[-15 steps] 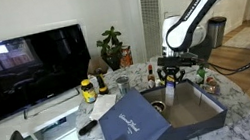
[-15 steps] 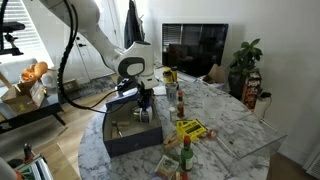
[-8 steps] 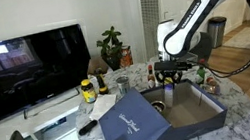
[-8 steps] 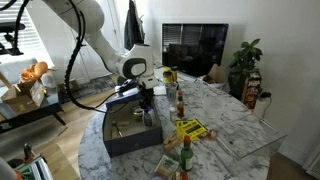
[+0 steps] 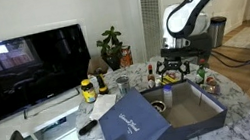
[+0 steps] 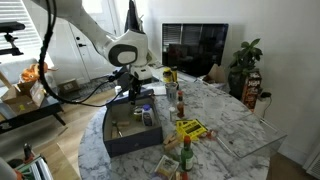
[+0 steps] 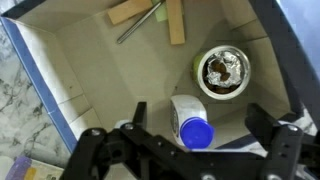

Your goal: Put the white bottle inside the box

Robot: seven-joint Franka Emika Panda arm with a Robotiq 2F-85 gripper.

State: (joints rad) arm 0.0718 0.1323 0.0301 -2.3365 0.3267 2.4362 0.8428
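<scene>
The white bottle (image 7: pixel 188 118), with a blue cap, stands upright inside the navy box (image 7: pixel 60 70), near one wall. It also shows in both exterior views (image 5: pixel 167 96) (image 6: pixel 148 116), inside the box (image 5: pixel 196 121) (image 6: pixel 128 140). My gripper (image 7: pixel 198 112) hangs open straight above the bottle, its fingers (image 7: pixel 137 112) spread wide on either side and clear of it. In both exterior views the gripper (image 5: pixel 173 70) (image 6: pixel 131 92) sits a little above the box with nothing in it.
A foil-lined cup (image 7: pixel 222 70) and wooden sticks (image 7: pixel 150 12) lie in the box. The navy lid (image 5: pixel 129 126) leans beside it. Sauce bottles (image 6: pixel 181 101), a yellow packet (image 6: pixel 191 128), a yellow-labelled jar (image 5: pixel 88 90) and a plant (image 5: pixel 112 47) crowd the marble table (image 6: pixel 225 120); a TV stands beside it.
The gripper was shut on the white bottle low in the box; it has opened, let the bottle go and risen above it. The bottle stays standing.
</scene>
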